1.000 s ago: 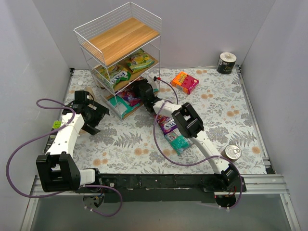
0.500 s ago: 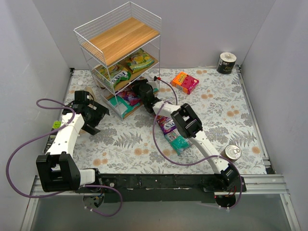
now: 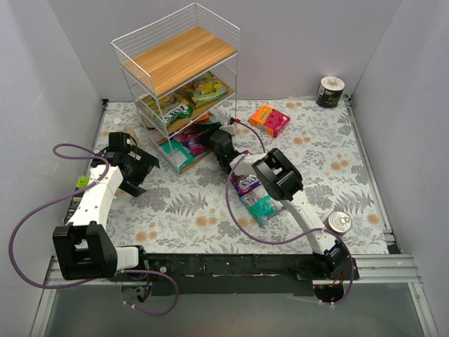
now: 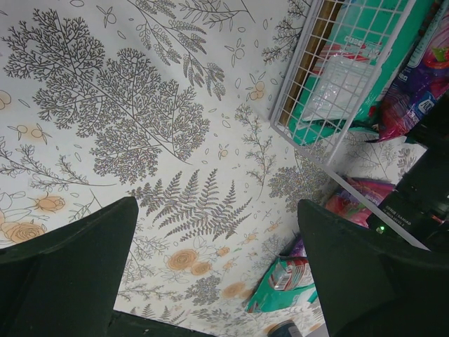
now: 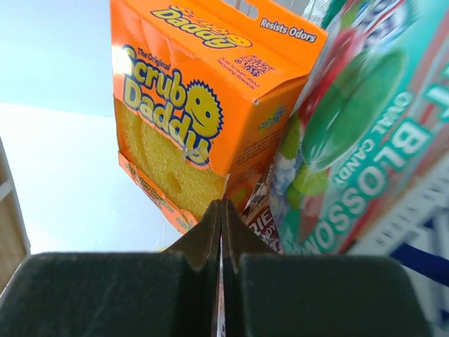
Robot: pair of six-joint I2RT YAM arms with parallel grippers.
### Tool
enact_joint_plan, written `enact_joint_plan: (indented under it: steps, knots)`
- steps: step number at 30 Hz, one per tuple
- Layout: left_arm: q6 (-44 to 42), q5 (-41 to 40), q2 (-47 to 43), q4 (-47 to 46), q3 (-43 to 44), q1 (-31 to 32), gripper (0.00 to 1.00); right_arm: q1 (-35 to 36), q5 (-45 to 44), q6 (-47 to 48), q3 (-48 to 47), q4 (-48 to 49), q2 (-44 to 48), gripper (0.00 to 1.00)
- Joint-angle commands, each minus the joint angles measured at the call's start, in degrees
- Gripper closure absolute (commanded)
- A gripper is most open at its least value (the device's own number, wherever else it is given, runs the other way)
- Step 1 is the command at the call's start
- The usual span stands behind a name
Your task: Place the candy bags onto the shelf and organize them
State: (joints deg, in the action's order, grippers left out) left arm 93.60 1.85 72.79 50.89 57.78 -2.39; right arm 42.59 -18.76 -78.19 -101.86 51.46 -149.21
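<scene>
The shelf (image 3: 182, 53), a white wire rack with wooden tiers, stands at the back left. Yellow-green candy bags (image 3: 205, 88) lie on its middle tier. A teal bag (image 3: 175, 153) and a purple bag (image 3: 189, 142) lie on the bottom tier. My right gripper (image 3: 209, 133) sits at that tier's right end. In the right wrist view this gripper (image 5: 222, 203) is shut, with a thin strip of bag edge pinched between its pads, beside a teal-white bag (image 5: 365, 154). A purple bag (image 3: 247, 186) and a teal bag (image 3: 263, 208) lie on the cloth under my right arm. My left gripper (image 3: 145, 174) (image 4: 217, 205) hangs open and empty left of the shelf (image 4: 337, 91).
An orange Scrub Daddy box (image 5: 203, 105) stands just past my right fingertips. An orange-pink box (image 3: 269, 119) lies right of the shelf. A dark roll (image 3: 330, 91) stands in the back right corner. A metal can (image 3: 339, 222) stands near the front right.
My right gripper closed and moved slightly nearer. The shelf's top shifted right. The two bags under the right arm stayed still. The left arm stayed still.
</scene>
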Motion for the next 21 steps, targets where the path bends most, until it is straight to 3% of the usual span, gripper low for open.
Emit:
enact_joint_plan:
  steps: [1,12,15,16,19,21]
  knots:
    - [-0.96,-0.44,-1.34,-0.53,-0.12,0.2,0.02,-1.98,-4.53,1.46,3.69,5.4,6.12,0.99]
    - [-1.58,0.09,-2.66,-0.44,-0.74,0.2,0.02,-1.1,-4.53,3.75,6.86,4.63,10.87,0.99]
    - [-1.58,0.09,-2.75,-0.62,-0.91,0.28,0.02,-0.84,-4.17,2.96,5.1,1.03,10.6,0.64]
    - [-1.58,-0.09,-2.66,-0.62,-0.91,0.2,0.02,-0.75,-4.26,2.78,4.57,-0.21,10.69,0.44]
    - [-1.67,-0.35,-2.48,-0.62,-0.74,0.28,0.02,-0.31,-5.32,3.66,3.78,-3.99,11.22,0.18]
    - [-1.67,-0.53,-2.48,-0.71,-0.74,0.2,0.02,-0.31,-6.02,3.57,2.03,-9.07,11.39,0.12]
